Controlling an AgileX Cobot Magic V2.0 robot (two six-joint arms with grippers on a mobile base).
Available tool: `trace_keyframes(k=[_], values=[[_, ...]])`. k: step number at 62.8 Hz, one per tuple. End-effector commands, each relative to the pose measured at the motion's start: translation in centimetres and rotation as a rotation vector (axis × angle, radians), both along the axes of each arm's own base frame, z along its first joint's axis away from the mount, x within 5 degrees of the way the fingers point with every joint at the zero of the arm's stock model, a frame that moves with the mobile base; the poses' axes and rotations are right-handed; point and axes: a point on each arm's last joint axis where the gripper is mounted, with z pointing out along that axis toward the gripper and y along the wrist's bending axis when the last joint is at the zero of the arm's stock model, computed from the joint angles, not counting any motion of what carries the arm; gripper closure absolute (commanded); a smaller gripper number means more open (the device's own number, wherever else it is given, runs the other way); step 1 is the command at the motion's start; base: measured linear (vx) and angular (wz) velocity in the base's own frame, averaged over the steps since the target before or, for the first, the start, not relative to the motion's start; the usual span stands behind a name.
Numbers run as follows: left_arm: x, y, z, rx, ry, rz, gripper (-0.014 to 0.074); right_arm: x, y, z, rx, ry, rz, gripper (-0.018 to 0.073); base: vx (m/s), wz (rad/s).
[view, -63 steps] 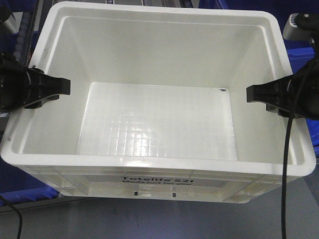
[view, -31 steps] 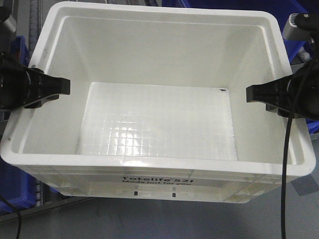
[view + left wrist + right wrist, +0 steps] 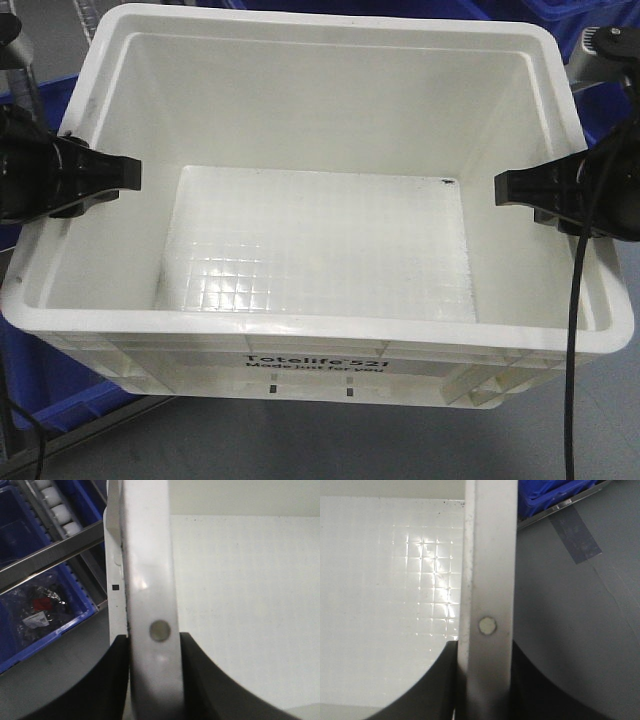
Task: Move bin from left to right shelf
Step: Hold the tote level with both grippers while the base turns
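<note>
Two grippers, one bin [image 3: 330, 90]: white, open side up and empty. It sits between the arms with its long axis running across from one gripper to the other and its printed side toward the robot. Left gripper [image 3: 80, 178]: pinching the bin's left end wall at about mid-length, one finger inside the bin and one outside. In the left wrist view the rim [image 3: 150, 555] passes straight between both black fingers [image 3: 200, 690], with a round stud [image 3: 160, 630] just ahead of them. Right gripper [image 3: 565, 195]: clamped the same way over the bin's right end wall, the rim centred between its fingers [image 3: 435, 690]. Neither arm is nearer; the two holds mirror each other across the bin. Beside the bin's left end: blue bins [image 3: 35, 605], one holding bagged items, and a roller rail [image 3: 60, 515]. Beyond its right end: grey floor [image 3: 570, 645] with a strip of tape [image 3: 575, 537]. What bears the bin from below is hidden; judged to hang from the two grips, between shelves. Coming move, as judged: travel toward the bin's right end, both arms together, so the rim does not twist out of either grip.
</note>
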Motion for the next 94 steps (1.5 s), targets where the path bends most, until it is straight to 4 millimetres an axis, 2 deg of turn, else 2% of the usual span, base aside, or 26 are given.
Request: trace_keyframes(k=[1, 94], values=[[-0.28, -0.06, 3.14, -0.05, -0.204, -0.046, 0.0558, 0.32, -0.98, 2.24, -0.054, -0.169, -0.001, 0.0564, -0.03, -0.45], [-0.28, -0.06, 3.14, -0.05, -0.204, -0.046, 0.0558, 0.22, -1.06, 2.15, -0.061, -0.153, -0.006, 0.0564, 0.04, -0.5]])
